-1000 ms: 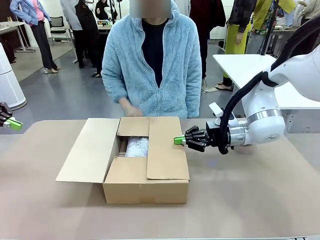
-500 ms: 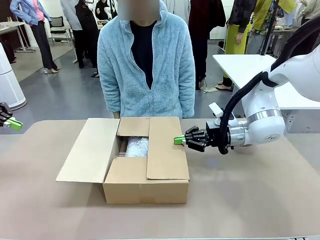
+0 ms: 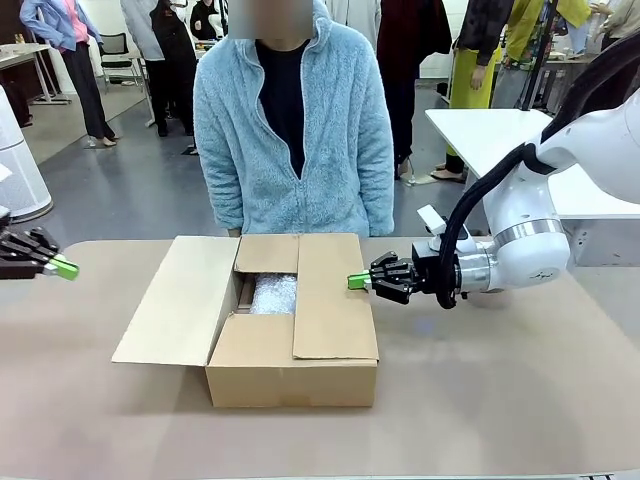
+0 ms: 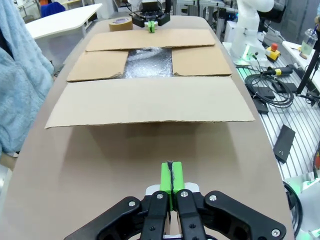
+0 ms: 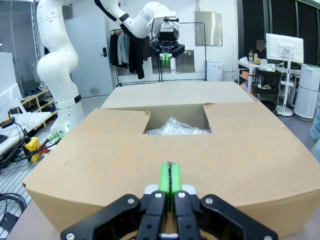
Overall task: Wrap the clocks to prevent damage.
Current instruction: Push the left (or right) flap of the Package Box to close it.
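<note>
hovering at the far left of the beige table (image 3: 500,390), my left pincer (image 3: 64,268) has its green pads pressed together on nothing, well apart from the open brown cardboard box (image 3: 290,372). the box's left flap lies spread outward toward that pincer, the near and far flaps are folded in, and the right flap lies flat across the top. in the gap between them, down inside the box, sits the whitish-grey, bubble-wrapped bundle of clocks (image 3: 274,293). behind the box a person in a fluffy light-blue jacket (image 3: 300,140) stands at the table's far edge. to the right, my right pincer (image 3: 356,282) is likewise closed and empty, its tips at the right flap's outer edge; i cannot tell whether they touch it. beyond it a brown tape roll (image 4: 120,23) lies on the table.
</note>
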### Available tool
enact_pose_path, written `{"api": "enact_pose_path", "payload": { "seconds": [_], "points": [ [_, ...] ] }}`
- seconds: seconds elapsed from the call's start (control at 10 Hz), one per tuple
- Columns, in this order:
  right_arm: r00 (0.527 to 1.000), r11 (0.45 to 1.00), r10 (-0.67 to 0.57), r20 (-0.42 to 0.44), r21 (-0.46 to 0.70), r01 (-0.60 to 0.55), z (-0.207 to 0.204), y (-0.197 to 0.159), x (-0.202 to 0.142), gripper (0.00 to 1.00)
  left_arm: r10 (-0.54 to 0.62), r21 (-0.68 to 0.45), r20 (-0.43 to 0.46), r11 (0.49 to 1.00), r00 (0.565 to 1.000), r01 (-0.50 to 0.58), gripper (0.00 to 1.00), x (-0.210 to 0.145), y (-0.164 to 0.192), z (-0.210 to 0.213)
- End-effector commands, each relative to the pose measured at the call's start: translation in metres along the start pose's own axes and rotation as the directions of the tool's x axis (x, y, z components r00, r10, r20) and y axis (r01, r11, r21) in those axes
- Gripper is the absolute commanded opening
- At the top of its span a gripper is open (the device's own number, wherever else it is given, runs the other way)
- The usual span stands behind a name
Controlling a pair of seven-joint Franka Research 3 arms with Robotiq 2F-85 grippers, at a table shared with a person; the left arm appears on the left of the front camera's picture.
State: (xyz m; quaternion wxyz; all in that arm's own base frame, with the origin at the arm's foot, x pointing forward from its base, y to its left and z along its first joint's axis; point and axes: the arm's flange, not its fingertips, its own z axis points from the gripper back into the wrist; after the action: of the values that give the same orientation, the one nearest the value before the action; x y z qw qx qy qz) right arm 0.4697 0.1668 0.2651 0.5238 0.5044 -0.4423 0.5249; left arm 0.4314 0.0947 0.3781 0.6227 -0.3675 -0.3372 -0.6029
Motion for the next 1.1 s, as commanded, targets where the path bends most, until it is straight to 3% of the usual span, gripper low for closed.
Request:
{"api": "enact_pose_path", "payload": {
  "seconds": [0.0,0.3,0.6,1.0],
  "points": [
    [1.0,1.0,-0.01,0.004,-0.015,0.011,-0.001,0.001,-0.004,0.01,-0.056,-0.03,-0.043,0.998,0.998,0.054,0.0,0.007,-0.002,-0.038],
    [1.0,1.0,-0.01,0.004,-0.015,0.011,-0.001,0.001,-0.004,0.01,-0.051,-0.071,-0.113,0.997,0.992,0.043,0.0,-0.008,0.0,-0.087],
    [1.0,1.0,-0.01,0.004,-0.015,0.011,-0.001,0.001,-0.004,0.01,-0.045,-0.063,-0.127,0.997,0.991,0.037,0.0,-0.016,0.0,-0.115],
    [1.0,1.0,-0.01,0.004,-0.015,0.011,-0.001,0.001,-0.004,0.01,-0.02,-0.091,0.039,0.996,0.999,0.023,0.0,-0.004,0.005,-0.137]
  ]
}}
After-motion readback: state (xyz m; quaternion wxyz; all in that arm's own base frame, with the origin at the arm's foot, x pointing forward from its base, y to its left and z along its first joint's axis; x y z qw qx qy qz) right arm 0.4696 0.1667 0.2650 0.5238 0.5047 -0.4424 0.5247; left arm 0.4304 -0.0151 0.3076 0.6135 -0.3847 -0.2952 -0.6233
